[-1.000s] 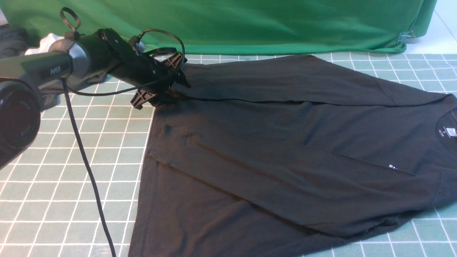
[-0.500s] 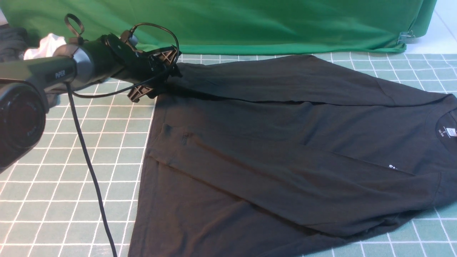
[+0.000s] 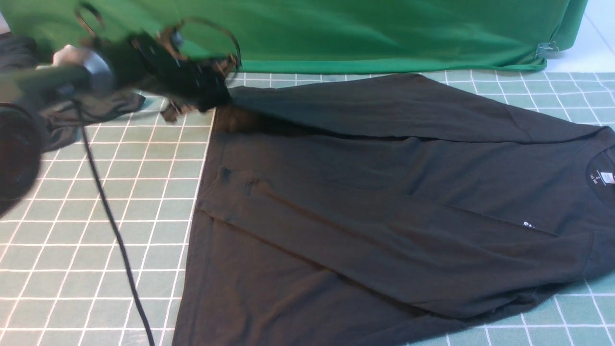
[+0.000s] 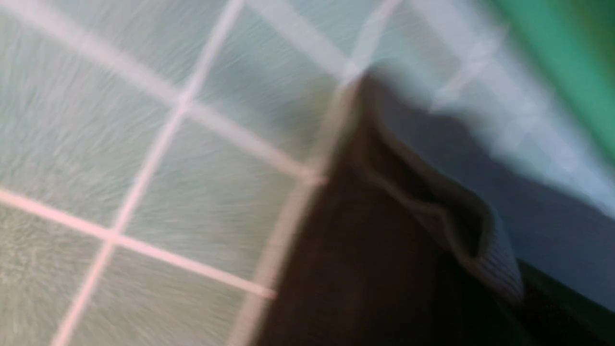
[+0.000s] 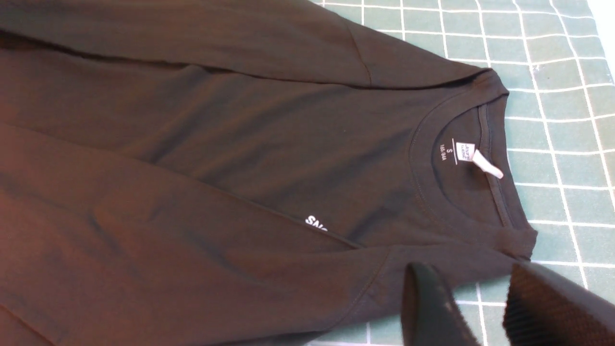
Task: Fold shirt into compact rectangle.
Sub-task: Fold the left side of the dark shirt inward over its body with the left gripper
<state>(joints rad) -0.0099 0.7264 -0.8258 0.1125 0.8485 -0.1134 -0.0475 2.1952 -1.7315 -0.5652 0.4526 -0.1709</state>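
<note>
- The big black long-sleeved knit shirt (image 3: 384, 202) lies flat on the green desk with white grid lines (image 3: 96, 230). It fills the middle and right of the desk.
- Its long way runs side to side. The round neck with the small white label (image 5: 465, 151) points to the robot's right, and the hem is on the left.
- One sleeve is folded over the body. The other sleeve runs along the far edge, and its ribbed cuff (image 4: 480, 250) is at the far left end.
- The left arm's fingers (image 3: 211, 96) are right at that cuff. They are closed tight. They seem to pinch the cuff, since the sleeve end is raised off the desk with a shadow under it. This arm looks blurry, so the pinch itself is hard to see.
- The right arm's fingers (image 5: 427, 312) hang just beside the near shoulder. They are part way open and hold nothing.
- The sleeve stretches to the right from the left fingers, so the left arm is the nearer one. I think the next move brings that sleeve over the body.
</note>
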